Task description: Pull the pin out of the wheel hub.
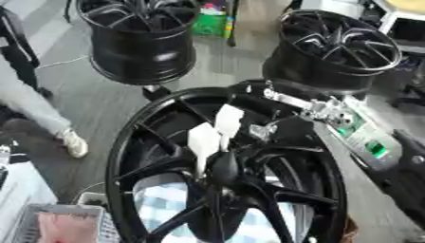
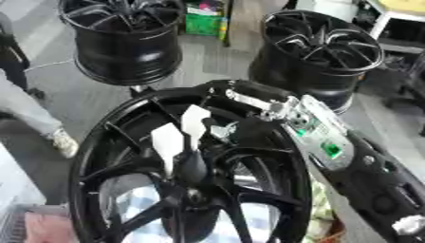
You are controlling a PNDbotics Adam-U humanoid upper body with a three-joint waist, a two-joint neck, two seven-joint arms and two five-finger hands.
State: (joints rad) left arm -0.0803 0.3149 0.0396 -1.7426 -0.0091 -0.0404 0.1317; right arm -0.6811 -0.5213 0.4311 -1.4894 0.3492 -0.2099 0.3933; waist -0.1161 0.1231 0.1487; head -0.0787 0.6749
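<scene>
A large black wheel hub (image 1: 133, 142) fills the foreground, its spokes meeting near the lower middle. A dark rounded pin (image 1: 222, 165) stands up from the hub's centre. My right arm comes in from the right, with a green circuit board (image 1: 365, 140) showing on the forearm. My right hand (image 1: 262, 130) hangs over the spokes. Its two white fingers (image 1: 203, 142) point down and close together on the pin's top. The pin's lower end is hidden among the spokes. My left hand shows in neither view.
Two more black wheels stand behind, one at the back left (image 1: 141, 42) and one at the back right (image 1: 336, 47). A person's leg and white shoe (image 1: 73, 142) are on the floor at left. A grey basket (image 1: 58, 223) sits at the lower left.
</scene>
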